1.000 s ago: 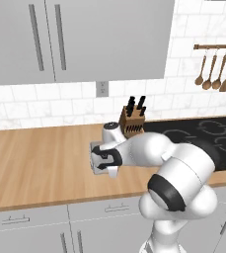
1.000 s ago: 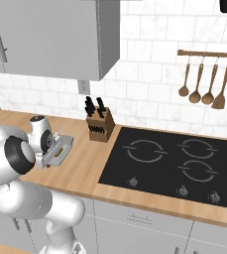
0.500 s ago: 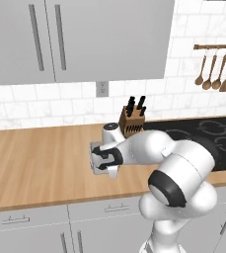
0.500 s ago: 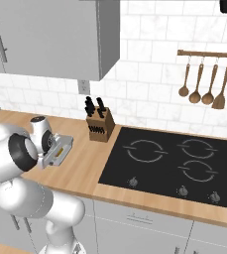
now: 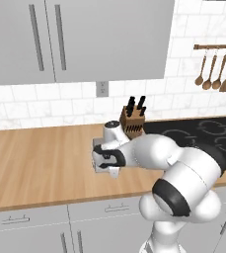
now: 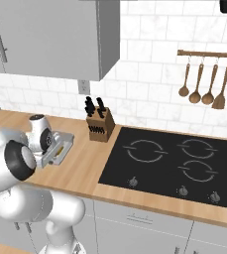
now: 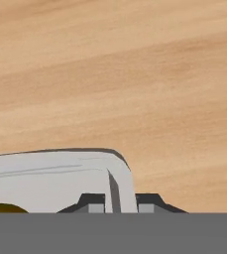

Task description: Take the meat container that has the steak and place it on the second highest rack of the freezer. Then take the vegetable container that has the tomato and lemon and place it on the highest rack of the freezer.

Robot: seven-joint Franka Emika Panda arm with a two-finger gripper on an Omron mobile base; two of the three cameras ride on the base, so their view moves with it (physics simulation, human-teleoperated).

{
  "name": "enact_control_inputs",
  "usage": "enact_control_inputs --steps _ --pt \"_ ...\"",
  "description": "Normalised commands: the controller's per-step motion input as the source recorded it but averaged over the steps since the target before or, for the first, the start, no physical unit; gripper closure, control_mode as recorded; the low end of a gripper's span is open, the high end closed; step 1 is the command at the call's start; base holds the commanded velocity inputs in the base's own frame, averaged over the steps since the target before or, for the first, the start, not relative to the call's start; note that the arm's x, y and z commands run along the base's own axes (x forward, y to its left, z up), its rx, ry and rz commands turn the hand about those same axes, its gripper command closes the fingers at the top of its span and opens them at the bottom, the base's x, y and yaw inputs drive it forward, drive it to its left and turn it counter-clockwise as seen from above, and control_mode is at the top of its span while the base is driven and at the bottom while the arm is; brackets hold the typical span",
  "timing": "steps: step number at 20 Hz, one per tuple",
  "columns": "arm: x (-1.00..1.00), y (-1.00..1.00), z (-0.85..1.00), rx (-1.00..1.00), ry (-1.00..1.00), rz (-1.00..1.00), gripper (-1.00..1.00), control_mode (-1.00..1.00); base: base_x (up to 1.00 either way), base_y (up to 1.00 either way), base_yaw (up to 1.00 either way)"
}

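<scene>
A shallow grey container [image 6: 61, 143] lies on the wooden counter [image 5: 40, 163], left of the knife block. My gripper [image 7: 117, 203] is shut on its thin side wall [image 7: 116, 184], with one dark fingertip [image 7: 92, 200] inside the container and the other outside. From the base cameras the hand [image 5: 107, 162] covers most of the container [image 5: 96, 148]. A dull yellow thing [image 7: 3, 208] lies inside it; I cannot tell whether it is the lemon or the steak. The freezer and its racks are out of view.
A wooden knife block [image 5: 132, 122] stands just behind the hand. A black cooktop [image 6: 174, 163] fills the counter to the right, with wooden utensils [image 6: 204, 84] hanging above it. Grey wall cabinets [image 5: 75, 39] hang overhead. Bare counter stretches to the left.
The jaws have closed from wide open onto the container's wall. The arm and the container have shifted slightly.
</scene>
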Motion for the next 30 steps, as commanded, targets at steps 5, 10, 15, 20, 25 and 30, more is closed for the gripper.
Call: enact_control_inputs --steps 5,10,15,20,25,30 --pt "-0.33 -0.29 0.77 0.09 -0.07 0.0 1.0 -1.0 0.0 0.0 0.0" --pt "-0.18 -0.33 1.0 0.12 0.0 0.22 1.0 -1.0 0.0 0.0 0.0" --pt "-0.34 -0.36 1.0 0.04 0.07 0.42 1.0 -1.0 0.0 0.0 0.0" --pt "-0.5 -0.37 0.92 -0.01 0.08 0.46 1.0 -1.0 0.0 0.0 0.0" --pt "-0.75 -0.42 0.54 -0.06 0.01 0.52 1.0 -1.0 0.0 0.0 0.0" --pt "-0.95 -0.35 0.33 -0.03 -0.02 0.51 1.0 -1.0 0.0 0.0 0.0"
